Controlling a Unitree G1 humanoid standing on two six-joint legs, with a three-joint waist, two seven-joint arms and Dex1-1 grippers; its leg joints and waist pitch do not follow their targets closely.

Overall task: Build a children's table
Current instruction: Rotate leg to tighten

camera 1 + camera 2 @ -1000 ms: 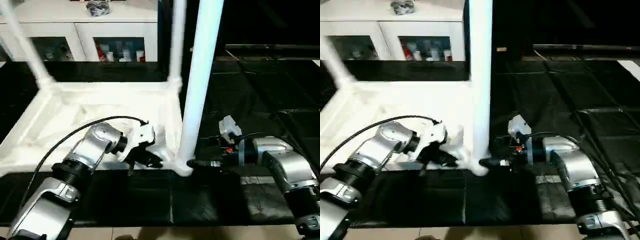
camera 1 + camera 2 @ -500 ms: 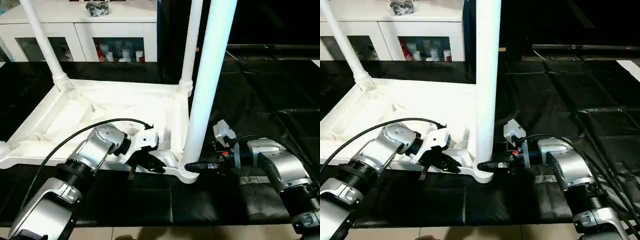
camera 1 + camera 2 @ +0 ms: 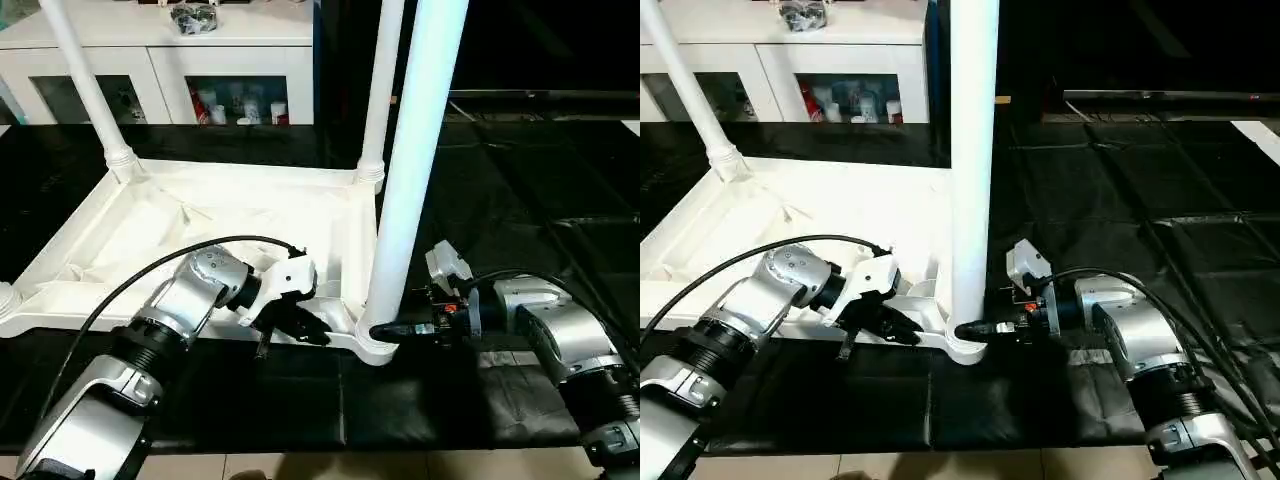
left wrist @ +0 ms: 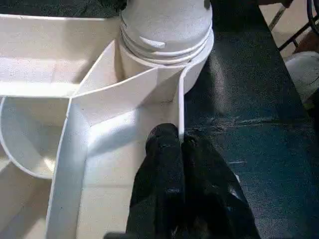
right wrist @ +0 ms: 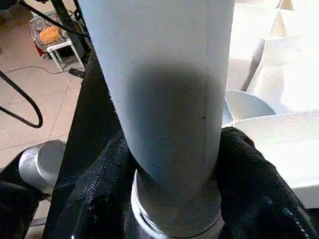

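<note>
**Right gripper around the near leg, left gripper pinching the top's rim**

Head views: The top (image 3: 200,240) lies upside down on a black mat (image 3: 520,200), ribbed underside up. Three legs stand upright in corner sockets: a far left leg (image 3: 85,85), a far right leg (image 3: 383,80), and the near leg (image 3: 415,170) at the corner closest to the right arm. At the picture's left edge a fourth socket (image 3: 5,298) shows. The left gripper (image 3: 300,330) rests on the near rim of the top, just beside the near leg's socket. The right gripper (image 3: 385,332) reaches in level from the right and meets the base of the near leg. Behind the mat stands a white cabinet (image 3: 230,60) with glass doors.

Left wrist view: The left gripper's (image 4: 180,144) two black fingers (image 4: 162,164) are pressed together with the thin upright wall of the top's rim clamped between them. Just ahead is the near leg's threaded collar (image 4: 167,30) seated in its socket.

Right wrist view: The near leg (image 5: 164,99) rises between the two black fingers (image 5: 249,169), one on each side of its lower end; they straddle and touch it, grasping the leg just above its collar.
</note>
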